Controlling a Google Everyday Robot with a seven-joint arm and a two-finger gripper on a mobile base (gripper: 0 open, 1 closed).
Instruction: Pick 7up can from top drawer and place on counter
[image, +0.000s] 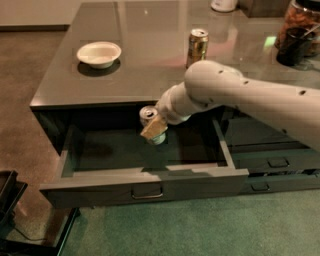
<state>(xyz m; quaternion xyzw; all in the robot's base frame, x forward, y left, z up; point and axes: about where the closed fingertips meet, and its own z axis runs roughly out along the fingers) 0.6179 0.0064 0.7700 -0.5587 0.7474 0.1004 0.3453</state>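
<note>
The 7up can (148, 114), silver top up, is held in my gripper (155, 132), whose tan fingers (153, 128) are shut on its side. The can hangs above the inside of the open top drawer (100, 187), just below the front edge of the counter (145, 65). The white arm reaches in from the right and covers part of the counter edge. The can's middle is partly hidden by the fingers. The drawer's bar handle (146, 192) is at the front middle.
On the counter stand a white bowl (99, 53) at the left, a gold can (198, 46) in the middle, a dark container (300, 35) at the right and a white object (222, 4) at the back. Narrower drawers (272, 165) sit at the right. A black object (10, 200) stands at the lower left.
</note>
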